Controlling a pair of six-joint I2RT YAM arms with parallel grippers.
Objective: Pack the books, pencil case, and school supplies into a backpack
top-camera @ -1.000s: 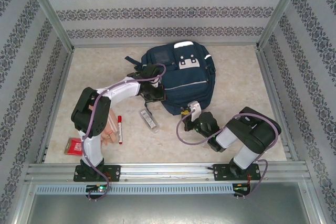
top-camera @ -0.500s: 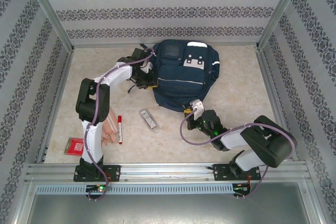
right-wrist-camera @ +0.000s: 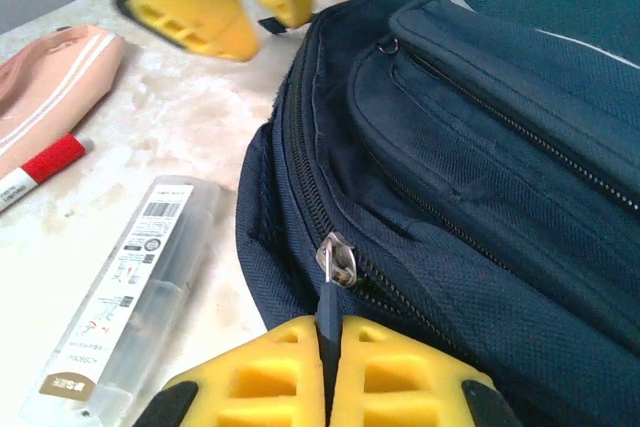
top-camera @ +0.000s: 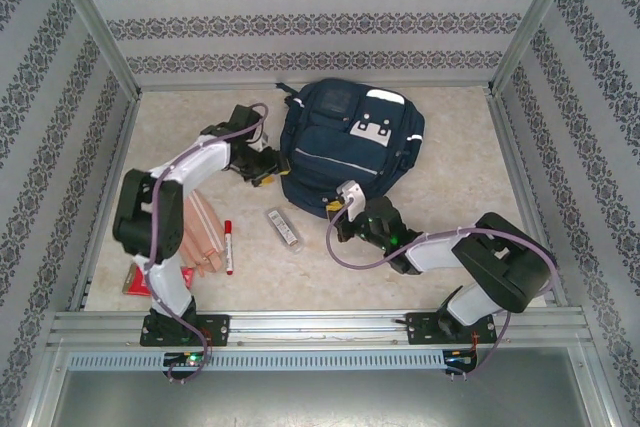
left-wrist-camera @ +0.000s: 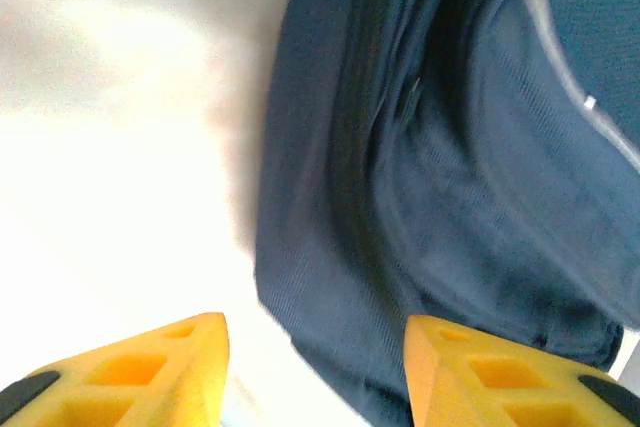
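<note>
The right claw [right-wrist-camera: 324,342] is clenched on the dark zip pull [right-wrist-camera: 327,297] at the lower middle of its wrist view, both yellow fingers pressed flat against the tab. The grip sits right at the backpack's [right-wrist-camera: 480,147] near corner, where the main zip curves round. That placement suggests it is meant to draw the zip along and open the big compartment, which looks closed along the part of the zip that is visible.

The left claw [left-wrist-camera: 315,372] is released. Its two yellow fingers stand apart at the bottom of its own view with nothing between them. It hovers just beside the backpack's left flank, left of centre in the overhead view. That is probably a spot from which to pin or steady the soft fabric while the zip is pulled, though right now it grips nothing.

The backpack lies flat in the upper middle of the worktop [top-camera: 450,197]. The rest waits to its lower left:

- The pencil case [right-wrist-camera: 130,307] lies just beside the bag's corner.
- The marker [right-wrist-camera: 40,172] and the peach pieces [right-wrist-camera: 55,72] lie further left.
- The red packet [top-camera: 137,278] lies at the lower left, partly under the left arm.

None of these is inside yet, so packing has barely begun.
</note>
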